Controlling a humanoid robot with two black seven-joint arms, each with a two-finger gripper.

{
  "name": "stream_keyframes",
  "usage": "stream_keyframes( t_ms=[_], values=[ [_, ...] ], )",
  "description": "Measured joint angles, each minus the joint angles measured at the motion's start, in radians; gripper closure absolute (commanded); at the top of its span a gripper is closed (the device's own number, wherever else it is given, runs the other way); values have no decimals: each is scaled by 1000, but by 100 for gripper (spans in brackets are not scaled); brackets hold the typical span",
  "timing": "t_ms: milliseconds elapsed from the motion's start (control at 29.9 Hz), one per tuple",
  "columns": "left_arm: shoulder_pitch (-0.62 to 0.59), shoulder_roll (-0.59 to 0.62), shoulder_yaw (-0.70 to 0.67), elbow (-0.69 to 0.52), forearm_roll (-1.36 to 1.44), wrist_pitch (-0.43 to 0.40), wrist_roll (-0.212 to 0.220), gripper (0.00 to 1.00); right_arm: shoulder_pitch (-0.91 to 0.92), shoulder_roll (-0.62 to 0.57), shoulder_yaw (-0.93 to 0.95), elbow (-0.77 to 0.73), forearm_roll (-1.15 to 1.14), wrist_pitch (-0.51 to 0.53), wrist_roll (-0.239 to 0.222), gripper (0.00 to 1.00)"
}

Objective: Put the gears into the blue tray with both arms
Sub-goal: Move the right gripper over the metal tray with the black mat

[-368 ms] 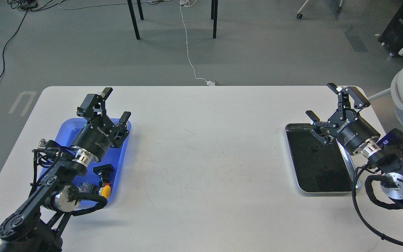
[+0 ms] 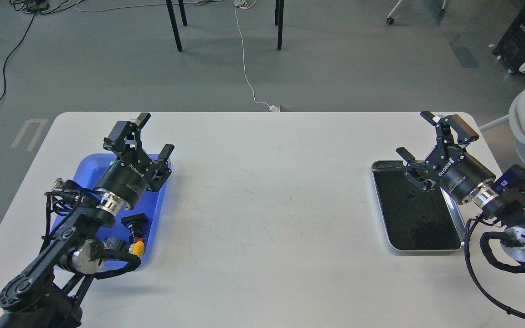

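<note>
Blue tray [image 2: 90, 160]: left on table [image 2: 262, 200]; holds push-button switches [image 2: 134, 228], partly hidden by left arm.
Silver tray [image 2: 455, 213]: right side, black lining; two small gears [image 2: 411, 195] inside, well apart.
Left gripper [image 2: 154, 134]: above blue tray, jaws apart, empty.
Right gripper [image 2: 416, 134]: over silver tray's far end, jaws apart, empty.

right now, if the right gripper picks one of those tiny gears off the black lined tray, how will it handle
Probably light and stiff: each gear looks far smaller than the right gripper. It lies flat on the silver-rimmed tray, so the open fingers may struggle to get under it. It could slip or roll if tipped on edge.
</note>
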Motion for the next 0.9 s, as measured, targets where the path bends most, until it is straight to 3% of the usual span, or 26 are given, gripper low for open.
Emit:
stream_keyframes(
  t_ms=[201,434,568,702,902],
  values=[
    [-35,16,1,-4,10,2,-3,2,30,-104,-2,74,-268,-11,0,1],
    [-38,19,2,-30,9,1,-21,2,160,-299,-44,91,-777,-8,0,1],
    [-33,13,2,-41,9,2,-31,2,290,-379,-157,96,-1111,7,0,2],
    [-32,15,2,-49,9,2,-32,2,448,-388,-353,46,-1351,9,0,2],
    [-30,17,2,-62,9,2,-32,2,652,-292,-662,-30,-1424,7,0,3]
  ],
)
